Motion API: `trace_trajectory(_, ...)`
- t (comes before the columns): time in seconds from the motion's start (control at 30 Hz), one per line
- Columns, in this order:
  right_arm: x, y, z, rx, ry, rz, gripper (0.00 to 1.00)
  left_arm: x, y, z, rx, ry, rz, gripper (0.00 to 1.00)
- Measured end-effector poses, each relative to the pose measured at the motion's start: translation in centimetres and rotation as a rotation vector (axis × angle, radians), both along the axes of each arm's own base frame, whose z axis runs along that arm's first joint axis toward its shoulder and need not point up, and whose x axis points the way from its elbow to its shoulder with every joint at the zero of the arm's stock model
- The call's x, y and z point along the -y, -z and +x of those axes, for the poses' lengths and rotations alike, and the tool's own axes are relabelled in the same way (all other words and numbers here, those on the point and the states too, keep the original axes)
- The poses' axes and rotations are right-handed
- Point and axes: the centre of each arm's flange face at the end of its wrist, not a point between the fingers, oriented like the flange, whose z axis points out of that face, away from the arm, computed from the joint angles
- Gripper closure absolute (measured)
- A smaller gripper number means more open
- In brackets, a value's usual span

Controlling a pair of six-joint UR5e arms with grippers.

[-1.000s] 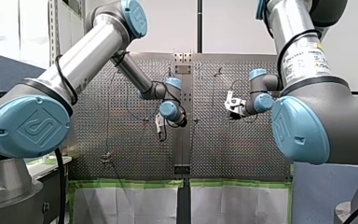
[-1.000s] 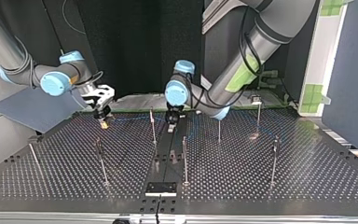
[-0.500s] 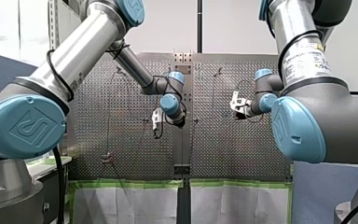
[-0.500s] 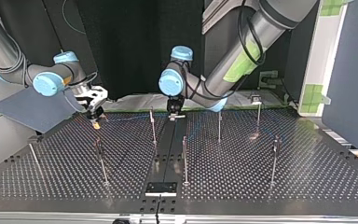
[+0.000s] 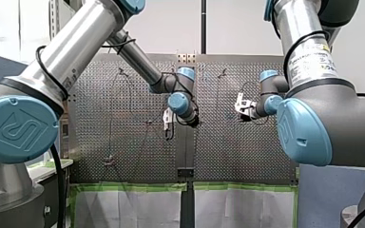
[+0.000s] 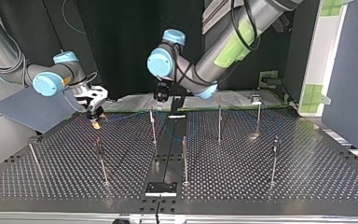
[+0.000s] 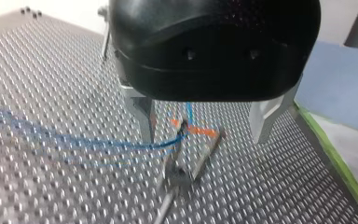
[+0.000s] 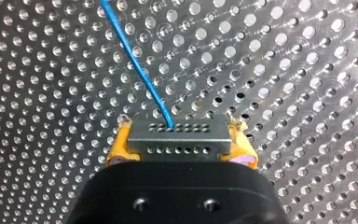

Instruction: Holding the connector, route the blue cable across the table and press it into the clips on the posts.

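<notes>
Table (image 6: pixel 270 186), arm-side edge: right gripper (image 8: pixel 179 141) clamps connector (image 8: pixel 179 133), left gripper (image 7: pixel 204 135) spread wide, empty, over 1 post (image 7: pixel 179 156) w/ blue cable (image 7: pixel 98 142); prob. mid-routing, next: press into clip (image 7: pixel 182 127).

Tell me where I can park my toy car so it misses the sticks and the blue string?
Bare table lies near the top view's bottom edge, between the middle post and the right post. Crowded: the far side, where the blue cable runs from my right gripper past a thin post toward my left gripper.
</notes>
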Motion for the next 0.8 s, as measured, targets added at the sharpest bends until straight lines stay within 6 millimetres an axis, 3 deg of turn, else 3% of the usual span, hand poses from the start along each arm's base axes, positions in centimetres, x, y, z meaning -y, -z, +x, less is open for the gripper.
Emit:
trace_trajectory(0.43, 0.0, 0.0, 0.0, 0.003, -0.004, 0.001, 1.0, 1.7, -0.7, -0.6, 0.069, -0.023, -0.06, 0.0)
trace_trajectory(0.8, 0.0, -0.1, 0.1, 0.004, -0.007, 0.0, 1.0, 5.7, -3.3, -2.7, 0.082, 0.001, -0.091, 0.0)
